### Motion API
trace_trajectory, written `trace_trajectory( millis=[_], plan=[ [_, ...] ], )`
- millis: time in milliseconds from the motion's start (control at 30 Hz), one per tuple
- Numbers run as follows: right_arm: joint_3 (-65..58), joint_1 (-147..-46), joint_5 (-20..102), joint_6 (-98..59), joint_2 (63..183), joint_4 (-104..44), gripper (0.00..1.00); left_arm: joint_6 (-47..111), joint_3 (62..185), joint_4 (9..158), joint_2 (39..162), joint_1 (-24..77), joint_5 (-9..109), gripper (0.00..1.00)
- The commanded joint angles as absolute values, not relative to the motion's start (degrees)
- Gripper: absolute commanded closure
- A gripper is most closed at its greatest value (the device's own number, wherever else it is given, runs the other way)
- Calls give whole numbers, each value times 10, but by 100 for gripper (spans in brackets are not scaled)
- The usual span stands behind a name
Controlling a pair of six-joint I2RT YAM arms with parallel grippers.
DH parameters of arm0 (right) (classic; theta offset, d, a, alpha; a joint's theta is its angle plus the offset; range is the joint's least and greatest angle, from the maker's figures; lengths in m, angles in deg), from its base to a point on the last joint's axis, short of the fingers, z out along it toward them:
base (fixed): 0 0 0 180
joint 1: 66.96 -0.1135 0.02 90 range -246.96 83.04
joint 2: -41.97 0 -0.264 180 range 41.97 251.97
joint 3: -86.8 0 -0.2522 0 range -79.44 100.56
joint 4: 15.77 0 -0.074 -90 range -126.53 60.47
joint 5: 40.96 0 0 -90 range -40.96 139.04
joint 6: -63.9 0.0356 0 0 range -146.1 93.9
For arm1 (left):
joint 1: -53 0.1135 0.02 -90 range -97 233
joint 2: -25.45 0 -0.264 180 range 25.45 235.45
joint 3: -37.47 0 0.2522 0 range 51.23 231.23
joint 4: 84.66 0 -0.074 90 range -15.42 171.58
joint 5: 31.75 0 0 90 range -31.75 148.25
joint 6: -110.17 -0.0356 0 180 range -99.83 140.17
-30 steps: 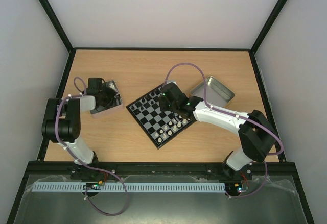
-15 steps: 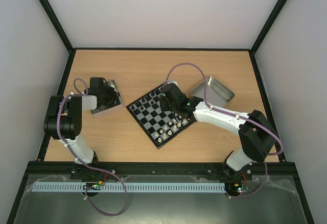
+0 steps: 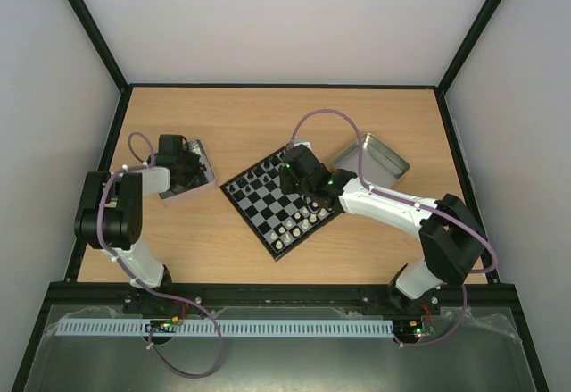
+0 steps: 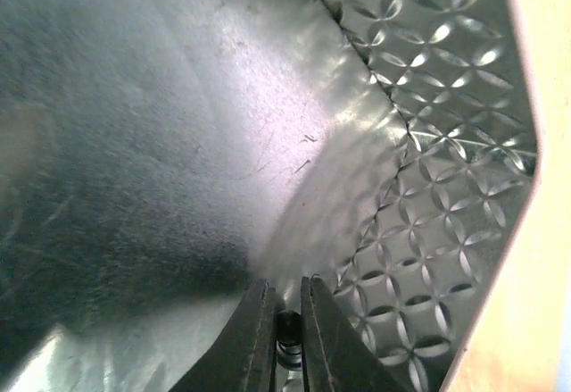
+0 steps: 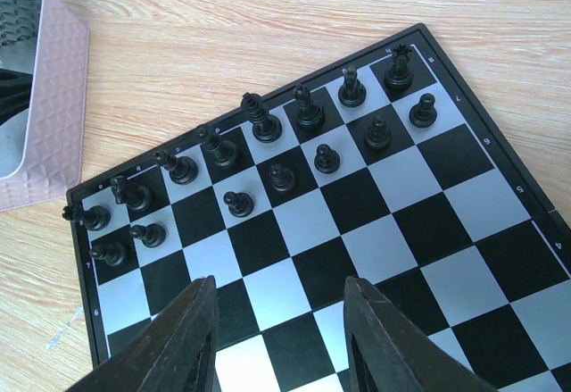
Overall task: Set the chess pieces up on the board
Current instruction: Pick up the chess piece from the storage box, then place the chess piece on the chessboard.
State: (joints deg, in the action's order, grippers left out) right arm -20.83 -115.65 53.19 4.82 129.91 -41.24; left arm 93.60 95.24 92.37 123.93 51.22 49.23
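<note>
The board [image 3: 278, 203] lies turned at the table's middle. Black chess pieces [image 5: 261, 122] fill its two far rows but for one square, and white ones [image 3: 296, 226] stand along its near edge. My right gripper [image 5: 278, 289] is open and empty, hovering over bare middle squares of the board [image 5: 393, 222]; in the top view it [image 3: 297, 178] is over the board's far part. My left gripper [image 4: 285, 289] is shut on a tiny black chess piece [image 4: 287, 328] inside the left metal tin [image 4: 428, 187]. In the top view this gripper [image 3: 185, 170] is down in that tin.
The left tin [image 3: 203, 167] stands left of the board and shows at the left edge of the right wrist view [image 5: 40, 115]. A second metal tin [image 3: 371, 160] stands right of the board at the back. Black frame rails edge the table.
My left gripper has shifted slightly inside the left tin. The right gripper has stayed over the board.
</note>
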Motion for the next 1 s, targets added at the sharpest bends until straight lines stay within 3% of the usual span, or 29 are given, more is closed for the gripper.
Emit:
trace_trajectory(
  millis=[0,300,533,967],
  plan=[
    [-212,-1153,549,52,1285,-414,62,830,976,840,1195,495,575,94],
    [-218,-1152,581,64,1274,-405,62,640,984,793,1090,414,658,93],
    [-268,-1124,607,131,1234,-381,62,506,961,848,1029,283,673,93],
    [-329,-1090,601,180,1189,-363,61,443,913,952,1090,194,671,93]
  ],
)
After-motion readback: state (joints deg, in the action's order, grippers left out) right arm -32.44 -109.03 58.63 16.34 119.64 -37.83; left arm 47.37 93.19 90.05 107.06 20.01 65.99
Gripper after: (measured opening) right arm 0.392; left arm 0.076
